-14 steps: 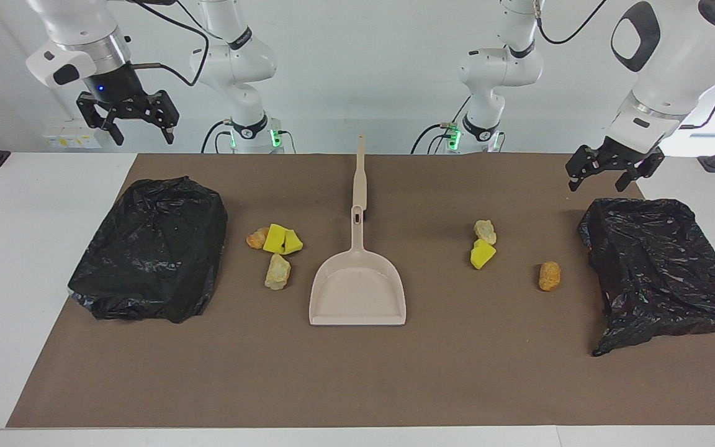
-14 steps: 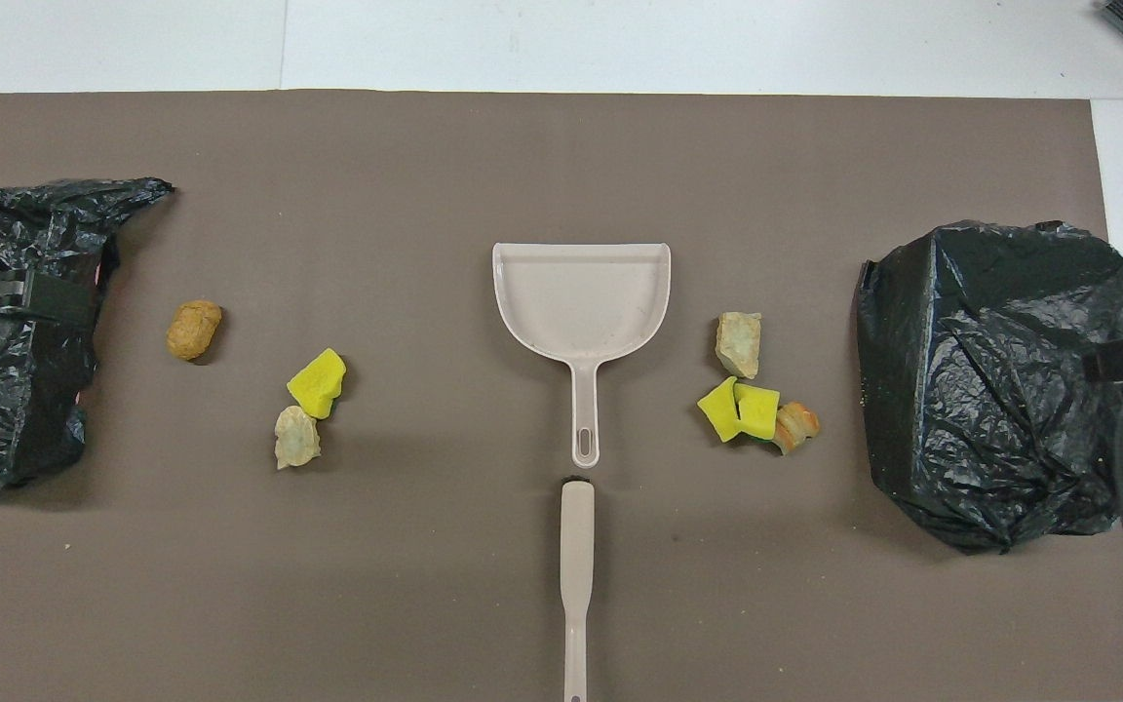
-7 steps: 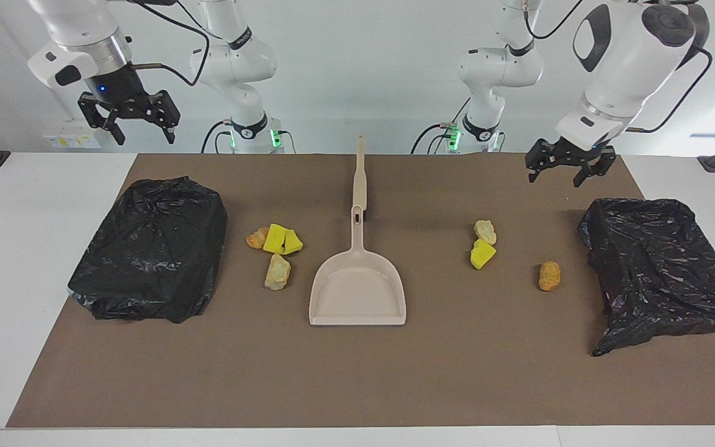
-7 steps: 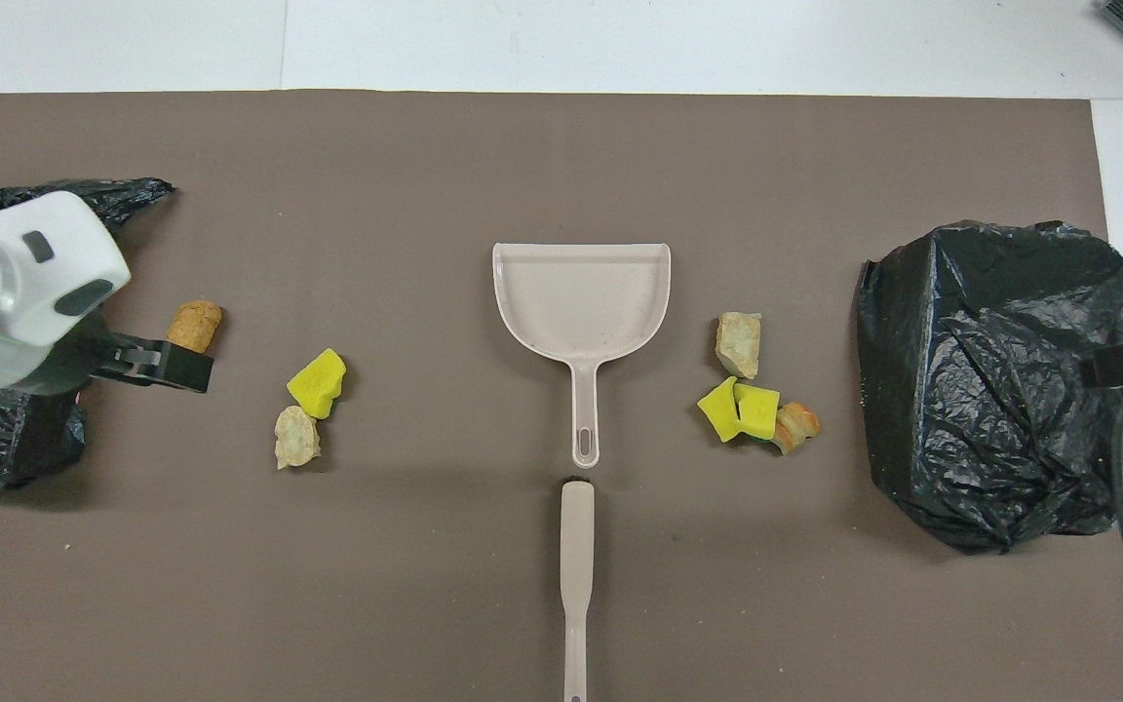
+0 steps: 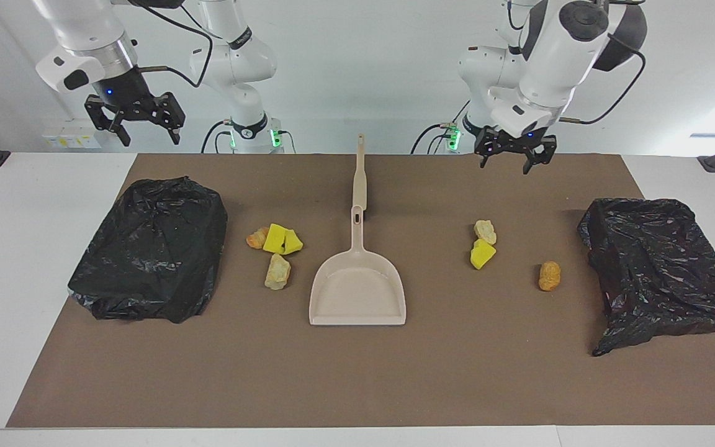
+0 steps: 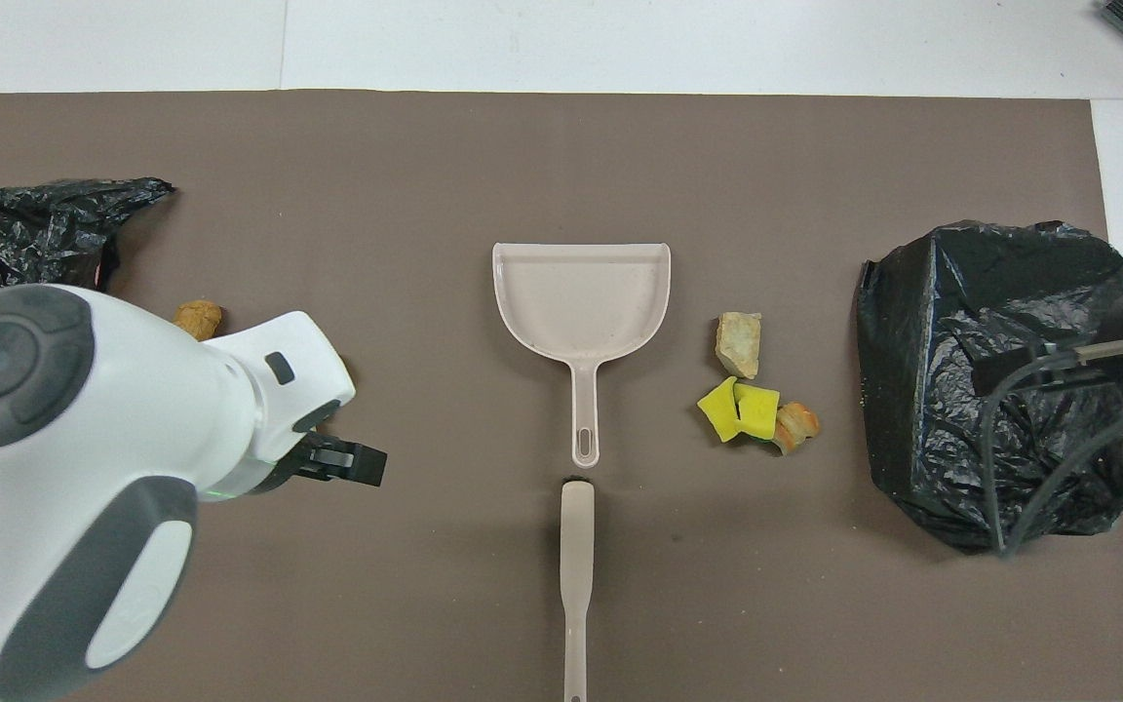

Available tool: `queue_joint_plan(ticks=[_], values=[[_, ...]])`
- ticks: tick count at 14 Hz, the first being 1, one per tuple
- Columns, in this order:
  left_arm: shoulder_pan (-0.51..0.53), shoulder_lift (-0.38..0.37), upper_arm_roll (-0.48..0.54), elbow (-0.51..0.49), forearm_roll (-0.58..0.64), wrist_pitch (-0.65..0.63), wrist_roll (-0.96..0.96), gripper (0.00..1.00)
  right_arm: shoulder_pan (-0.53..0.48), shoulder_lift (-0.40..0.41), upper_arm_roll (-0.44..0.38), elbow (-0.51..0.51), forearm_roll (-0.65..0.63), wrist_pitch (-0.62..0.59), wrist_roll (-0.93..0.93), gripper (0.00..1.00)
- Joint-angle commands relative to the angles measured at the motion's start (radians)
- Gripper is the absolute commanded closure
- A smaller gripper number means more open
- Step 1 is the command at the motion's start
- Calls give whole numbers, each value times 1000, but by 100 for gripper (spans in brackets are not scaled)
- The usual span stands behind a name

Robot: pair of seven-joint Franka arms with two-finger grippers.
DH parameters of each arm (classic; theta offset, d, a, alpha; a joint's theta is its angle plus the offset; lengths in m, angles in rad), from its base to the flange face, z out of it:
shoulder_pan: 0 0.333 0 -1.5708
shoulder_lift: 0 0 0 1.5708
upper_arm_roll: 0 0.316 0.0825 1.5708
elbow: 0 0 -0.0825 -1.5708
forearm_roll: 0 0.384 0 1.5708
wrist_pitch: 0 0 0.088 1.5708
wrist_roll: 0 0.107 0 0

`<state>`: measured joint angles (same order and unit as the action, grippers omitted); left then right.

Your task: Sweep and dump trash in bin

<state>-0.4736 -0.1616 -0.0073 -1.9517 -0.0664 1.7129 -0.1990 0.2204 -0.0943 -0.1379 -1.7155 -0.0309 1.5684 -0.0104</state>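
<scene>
Overhead, left claw (image 5: 514, 158) (fingers spread) hangs above trash (image 5: 483, 244).

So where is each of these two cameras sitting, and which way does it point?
Facing view: high across the table, looking at the robots; both arms, bases and the left end effector and right end effector show.
Overhead view: high above the robots' end, looking steeply down; the left arm fills one corner.
Shared: dustpan, brush, trash, two black bags.

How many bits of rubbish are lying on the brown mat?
7. Four lie between the dustpan and the bag toward the right arm's end: orange chunk, two yellow wedges, pale chunk. Toward the left arm's end: pale chunk, yellow wedge, orange lump.
</scene>
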Motion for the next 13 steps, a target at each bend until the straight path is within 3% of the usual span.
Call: queue_joint_plan(ticks=[1, 6, 9, 13], values=[[-106, -42, 18, -105, -6, 91, -74, 0, 45, 51, 3, -23, 5, 59, 61, 0], [-290, -35, 18, -223, -7, 212, -189, 0, 70, 154, 1, -54, 46, 140, 141, 0], [-431, -7, 18, -324, -6, 361, -306, 0, 82, 153, 3, -137, 63, 226, 171, 0], [-583, -3, 18, -410, -7, 476, -465, 0, 83, 151, 3, -177, 98, 246, 179, 0]])
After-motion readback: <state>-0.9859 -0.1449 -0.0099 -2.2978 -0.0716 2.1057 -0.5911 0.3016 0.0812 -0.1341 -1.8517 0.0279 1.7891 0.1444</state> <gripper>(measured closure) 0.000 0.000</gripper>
